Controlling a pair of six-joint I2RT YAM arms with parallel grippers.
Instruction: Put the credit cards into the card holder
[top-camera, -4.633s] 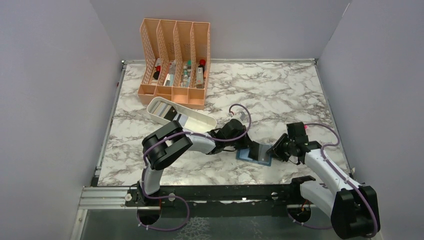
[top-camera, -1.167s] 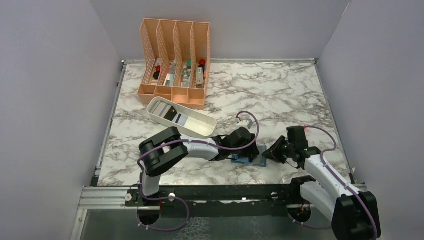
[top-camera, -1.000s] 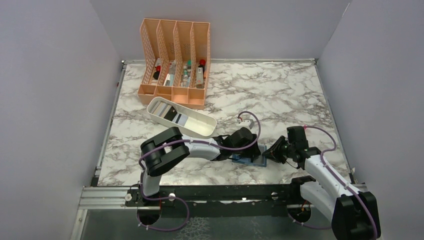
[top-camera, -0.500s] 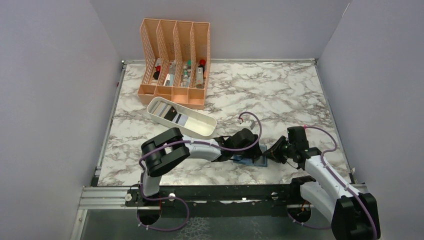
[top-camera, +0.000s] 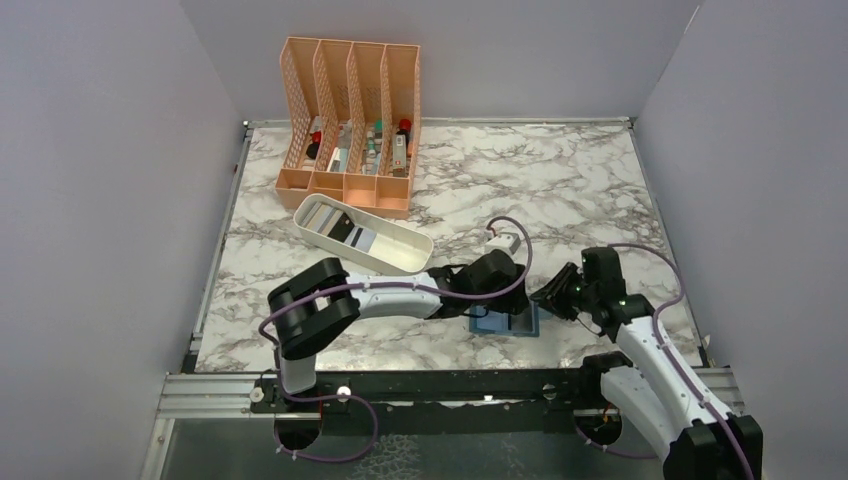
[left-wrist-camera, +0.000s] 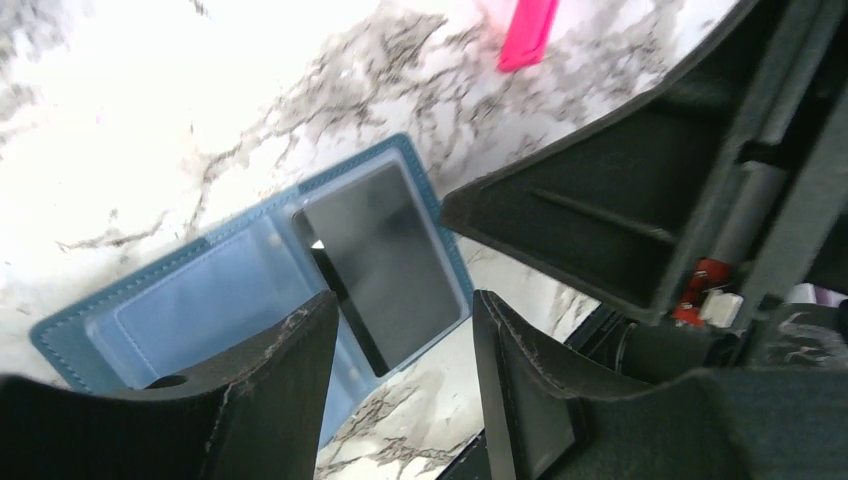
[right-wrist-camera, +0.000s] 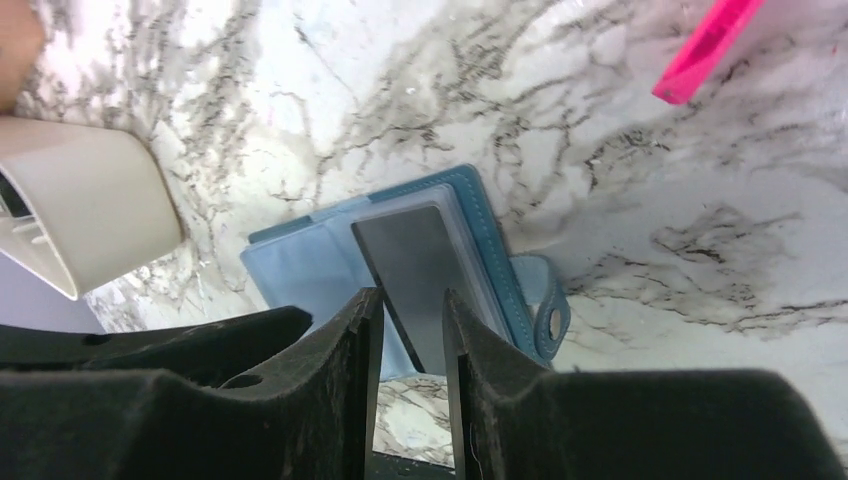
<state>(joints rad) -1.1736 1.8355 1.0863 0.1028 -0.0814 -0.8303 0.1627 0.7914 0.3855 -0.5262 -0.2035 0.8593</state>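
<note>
On the tabletop (top-camera: 580, 190), the right end effector (top-camera: 548, 293) hovers at the edge of the open card holder (top-camera: 507, 323), its fingers parted and empty. A dark credit card (right-wrist-camera: 425, 270) is left on the half beside the snap tab; one insertion is judged nearly done. The left end effector (top-camera: 492, 308) is held spread above it. Behind, a peach organizer (top-camera: 350, 120) and a white tray (top-camera: 398, 258) with more cards are reached only past the left arm.

Lab robot cell: plain walls (top-camera: 100, 200), marble table (top-camera: 560, 190), alu rail (top-camera: 220, 395).

Peach organizer (top-camera: 401, 80), white tray (top-camera: 388, 257)
</note>
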